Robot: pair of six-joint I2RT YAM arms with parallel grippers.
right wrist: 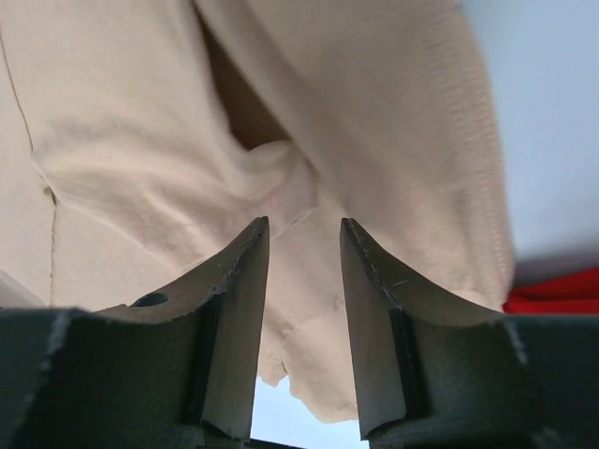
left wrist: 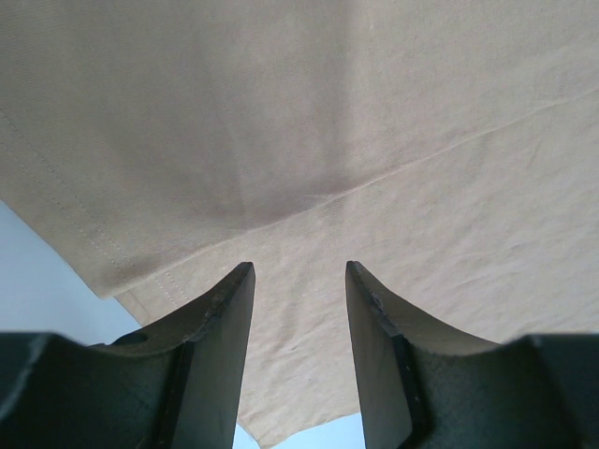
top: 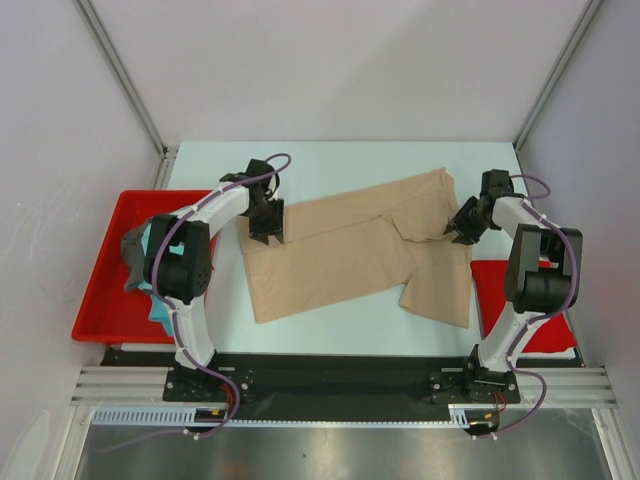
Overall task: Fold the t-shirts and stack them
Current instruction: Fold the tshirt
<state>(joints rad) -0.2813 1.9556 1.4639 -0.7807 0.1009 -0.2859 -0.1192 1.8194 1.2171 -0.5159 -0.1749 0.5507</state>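
Observation:
The large tan-beige t-shirt (top: 350,255) lies spread on the pale table, its upper part folded over, with a sleeve toward the near right. My left gripper (top: 266,236) is open over its left edge. In the left wrist view (left wrist: 299,267) the tan cloth (left wrist: 281,112) fills the gap between the jaws. My right gripper (top: 452,232) is open at the shirt's right side, over a bunched fold (right wrist: 271,168) that shows in the right wrist view (right wrist: 304,223). The teal shirt (top: 158,308) and the dark grey shirt (top: 132,255) lie in the red tray, partly hidden by my left arm.
The red plastic tray (top: 105,300) stands at the table's left edge. The folded red t-shirt lies at the near right, partly under my right arm; it also shows in the right wrist view (right wrist: 562,292). Bare pale table (top: 330,165) lies behind the shirt.

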